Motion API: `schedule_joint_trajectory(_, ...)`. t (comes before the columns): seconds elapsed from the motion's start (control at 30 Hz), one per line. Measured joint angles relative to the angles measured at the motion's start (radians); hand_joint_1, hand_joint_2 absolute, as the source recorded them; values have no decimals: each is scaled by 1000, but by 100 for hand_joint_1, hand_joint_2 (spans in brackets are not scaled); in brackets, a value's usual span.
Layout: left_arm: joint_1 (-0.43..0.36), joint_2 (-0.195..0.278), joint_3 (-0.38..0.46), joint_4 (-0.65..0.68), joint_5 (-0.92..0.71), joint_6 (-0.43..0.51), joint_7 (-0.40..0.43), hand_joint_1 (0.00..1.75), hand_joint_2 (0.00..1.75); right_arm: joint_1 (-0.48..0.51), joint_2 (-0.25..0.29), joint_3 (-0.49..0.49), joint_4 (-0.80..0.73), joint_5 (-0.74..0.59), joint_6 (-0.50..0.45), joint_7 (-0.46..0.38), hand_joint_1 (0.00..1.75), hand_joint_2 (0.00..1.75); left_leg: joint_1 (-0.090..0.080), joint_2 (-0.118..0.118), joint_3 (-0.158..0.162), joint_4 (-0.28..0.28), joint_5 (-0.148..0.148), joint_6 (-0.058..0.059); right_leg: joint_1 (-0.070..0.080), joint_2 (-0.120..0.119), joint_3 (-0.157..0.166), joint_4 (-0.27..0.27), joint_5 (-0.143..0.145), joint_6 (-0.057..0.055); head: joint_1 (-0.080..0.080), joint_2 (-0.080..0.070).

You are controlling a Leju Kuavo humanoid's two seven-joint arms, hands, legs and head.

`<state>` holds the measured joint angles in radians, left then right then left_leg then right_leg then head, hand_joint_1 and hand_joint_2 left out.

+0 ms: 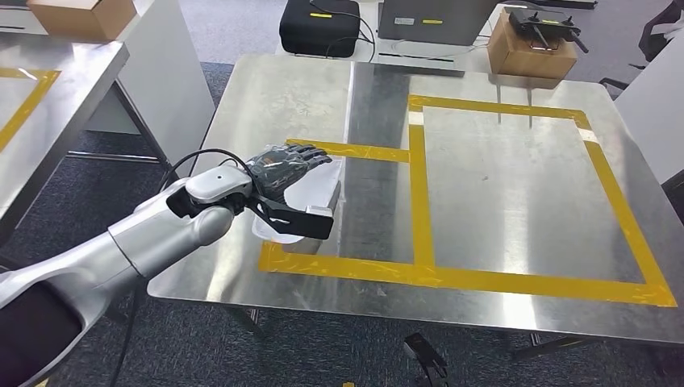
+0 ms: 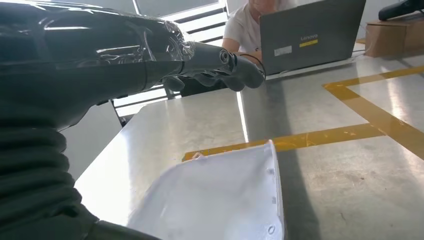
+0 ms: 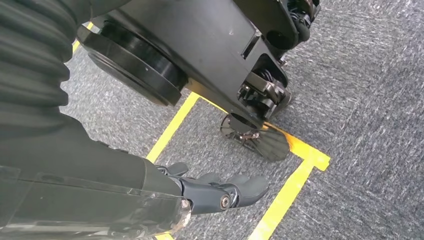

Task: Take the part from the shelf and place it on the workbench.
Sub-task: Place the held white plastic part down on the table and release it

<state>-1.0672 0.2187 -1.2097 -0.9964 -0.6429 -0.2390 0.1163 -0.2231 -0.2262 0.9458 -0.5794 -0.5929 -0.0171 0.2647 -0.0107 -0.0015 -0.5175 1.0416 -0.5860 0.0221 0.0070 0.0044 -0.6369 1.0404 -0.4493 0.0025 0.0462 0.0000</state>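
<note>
The part [image 1: 316, 190] is a white, curved plastic panel lying on the steel workbench [image 1: 500, 185], inside the small left box of yellow tape [image 1: 417, 201]. My left hand [image 1: 282, 168] hovers just over the part's far end, fingers spread. In the left wrist view the fingers stretch out well above the part [image 2: 220, 195] without touching it, and the part rests flat on the metal. My right hand [image 3: 220, 192] hangs beside my body over the grey carpet, with loosely extended fingers and nothing in it.
Behind the workbench are a black case [image 1: 319, 24], a laptop [image 1: 435, 20] and a cardboard box [image 1: 528, 52] with a black device on top. A person [image 2: 250, 20] sits behind the laptop. A second steel table [image 1: 48, 89] stands to the left.
</note>
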Motion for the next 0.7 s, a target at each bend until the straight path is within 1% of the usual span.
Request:
schedule_joint_trajectory(0.27, -27, -11, 5, -2, 7, 48, 4, 0, 0, -10, 8, 4, 9, 9, 19, 0, 0, 175, 0, 0, 0, 0, 0, 0, 0, 0, 0, 0, 0, 0, 0, 0)
schedule_joint_trajectory(0.33, -35, -12, 16, -18, 27, 71, 25, 0, 0, -10, 9, 6, 12, 11, 19, 0, 0, 175, 0, 0, 0, 0, 0, 0, 0, 0, 0, 0, 0, 0, 0, 0)
schedule_joint_trajectory(0.43, -45, -4, 42, -84, 68, 97, 86, 0, 0, -7, 9, 7, 16, 13, 16, 0, 0, 175, 1, 1, 0, 0, 0, 0, -1, 0, 0, 1, 0, 0, 0, 0)
schedule_joint_trajectory(0.5, -50, 15, 64, -158, 96, 97, 144, 0, 0, -5, 9, 7, 18, 10, 12, -1, 0, 175, 1, 4, 0, 0, 0, 0, -2, 0, 1, 1, 0, 0, 0, 0)
schedule_joint_trajectory(0.57, -52, 44, 91, -247, 119, 92, 203, 0, 0, -1, 9, 8, 21, 4, 7, -6, 0, 175, 1, 10, 0, 0, 0, 0, -3, 2, 0, 2, 0, 0, 0, 0)
schedule_joint_trajectory(0.7, -52, 131, 155, -441, 168, 83, 291, 0, 0, 9, 9, 11, 25, -7, -2, -21, 0, 175, 1, 24, 0, -2, -1, 0, -3, 9, 1, 2, 0, 0, 0, 0)
